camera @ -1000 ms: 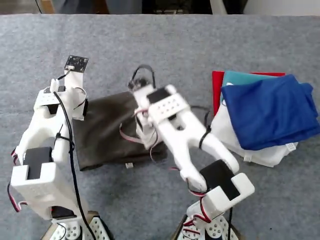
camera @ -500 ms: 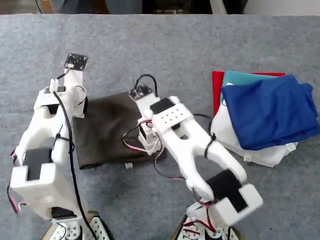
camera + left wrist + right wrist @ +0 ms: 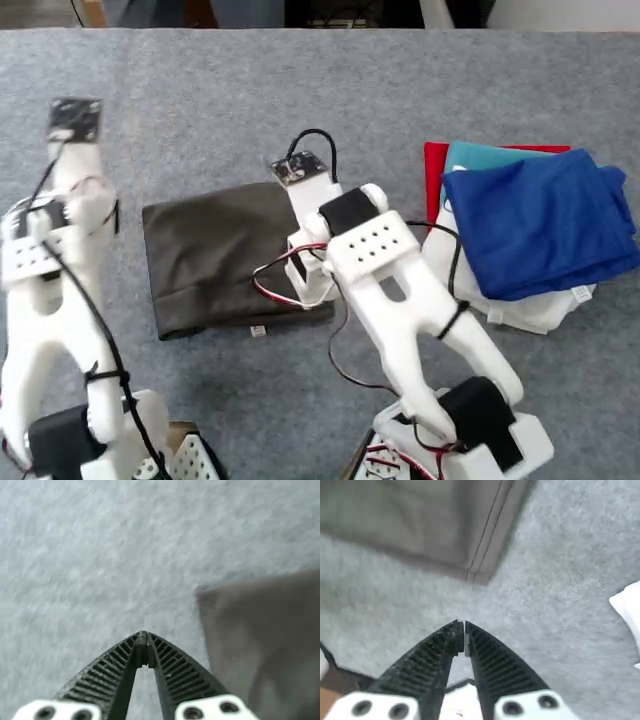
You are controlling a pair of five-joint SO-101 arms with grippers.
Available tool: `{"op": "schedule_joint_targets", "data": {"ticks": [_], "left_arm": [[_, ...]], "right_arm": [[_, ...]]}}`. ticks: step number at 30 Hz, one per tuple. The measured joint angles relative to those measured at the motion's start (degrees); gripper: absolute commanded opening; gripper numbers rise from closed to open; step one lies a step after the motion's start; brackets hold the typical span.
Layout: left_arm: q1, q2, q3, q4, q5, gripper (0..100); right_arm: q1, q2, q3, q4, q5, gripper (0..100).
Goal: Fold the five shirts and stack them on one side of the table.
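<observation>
Lying flat, folded dark-grey shirt [image 3: 215,260]

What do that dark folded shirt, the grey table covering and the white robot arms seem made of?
Dark shirt: soft matte cloth, probably cotton knit; a stitched hem shows along its edge.
Table covering: looks like felt or short carpet, fuzzy speckled grey.
Right arm: hard white plastic, smooth, slightly glossy; whether printed or moulded, unclear.

My right arm [image 3: 400,300] is standing between the dark shirt [image 3: 210,255] and the shirt stack [image 3: 535,230]; bare table [image 3: 330,90] is lying open beyond.
</observation>
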Motion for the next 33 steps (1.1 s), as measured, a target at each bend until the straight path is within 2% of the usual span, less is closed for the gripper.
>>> {"op": "schedule_joint_targets", "data": {"ticks": [4,7,13,18,22,27,33], "left_arm": [[-5.5,-0.9,0.5,6.1,0.0,3],[-7.9,-1.2,1.7,8.0,0.0,3],[-8.7,-1.4,4.2,8.5,0.0,3],[-8.7,-1.4,5.1,8.5,0.0,3],[-8.7,-1.4,5.1,8.5,0.0,3],[-8.7,-1.4,5.1,8.5,0.0,3],[-8.7,-1.4,5.1,8.5,0.0,3]], "right_arm": [[0.0,4.7,0.0,-5.0,-7.8,40.4],[-0.3,8.5,0.0,-8.9,-13.0,50.4],[-3.5,14.9,0.0,-15.6,-19.1,51.2],[-6.6,16.4,-1.5,-17.4,-22.4,51.2],[-6.7,16.5,-3.2,-18.2,-26.5,51.2],[-6.7,21.8,-3.3,-24.4,-31.5,51.2],[-6.8,30.8,-5.2,-28.6,-32.4,51.2]]}}
